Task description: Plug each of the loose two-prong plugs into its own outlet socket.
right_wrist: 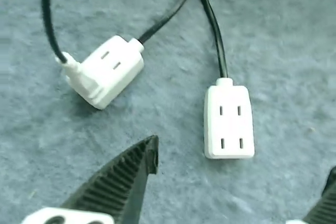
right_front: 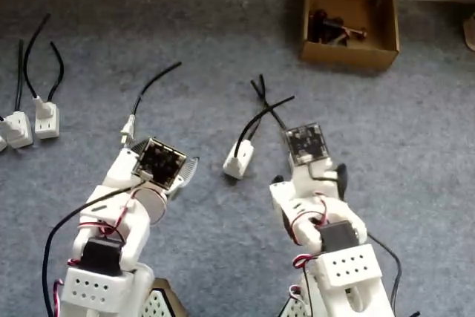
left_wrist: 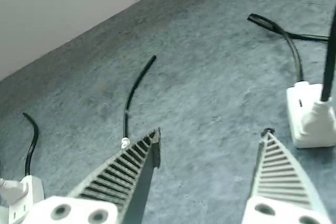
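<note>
- My left hand (left_wrist: 211, 135) is released. Its two ribbed fingers (left_wrist: 123, 177) stand wide apart with nothing between them, tips low over the grey counter (right_front: 415, 146).
- The loose plug (left_wrist: 125, 142) lies near the tip of one of those fingers. I cannot tell from here whether they touch. Its black cord runs on away from the hand.
- The left arm is folded forward from its base, with the wrist tipped down toward the counter.
- Off to the left hand's right lies the filled socket (left_wrist: 310, 121), a white block with a white plug seated in it and a black cord leaving each.
- My right hand (right_wrist: 242, 163) is released too, fingers spread wide and gripping nothing.
- The empty socket (right_wrist: 229, 121) lies flat just ahead of the right hand, in line with the gap between its fingers. Two pairs of slots face up, and its cord leads away from the hand.
- The right arm leans forward with the wrist bent over, so that the hand points down at the counter.
- The filled socket sits beyond and to the right hand's left, near the empty one but apart from it.
- Well off to the left hand's left lie two far sockets (right_front: 33, 125), side by side, trailing black cords.
- A cardboard box (right_front: 345, 55) stands far ahead of the right hand, at the back of the counter.
</note>
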You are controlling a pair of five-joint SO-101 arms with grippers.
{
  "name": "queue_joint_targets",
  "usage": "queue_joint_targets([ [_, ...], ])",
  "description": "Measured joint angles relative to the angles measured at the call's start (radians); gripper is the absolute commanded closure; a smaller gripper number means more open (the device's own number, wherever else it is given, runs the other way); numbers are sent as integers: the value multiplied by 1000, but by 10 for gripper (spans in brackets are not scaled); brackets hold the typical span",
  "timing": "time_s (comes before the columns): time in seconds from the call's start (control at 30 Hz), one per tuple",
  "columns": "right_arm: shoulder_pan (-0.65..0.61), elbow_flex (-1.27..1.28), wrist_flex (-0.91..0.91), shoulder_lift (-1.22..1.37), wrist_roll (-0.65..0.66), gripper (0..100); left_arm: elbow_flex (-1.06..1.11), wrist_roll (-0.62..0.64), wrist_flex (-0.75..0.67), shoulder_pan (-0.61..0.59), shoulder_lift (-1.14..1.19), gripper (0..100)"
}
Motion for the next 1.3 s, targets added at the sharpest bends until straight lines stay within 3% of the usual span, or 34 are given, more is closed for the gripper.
queue_joint_targets([
  [0.3, 69, 135, 69, -193, 0, 551, -109, -2, 121, 167, 57, 717],
  [0.63, 80, 236, 87, -359, 0, 551, -431, -2, 127, 285, 609, 707],
  [0.73, 121, 253, 89, -390, 0, 551, -522, 25, 127, 321, 756, 655],
  [0.9, 155, 261, 89, -411, 0, 551, -638, 166, 127, 328, 948, 646],
  [1.3, 173, 262, 89, -411, 0, 551, -914, 270, 127, 302, 1401, 659],
])
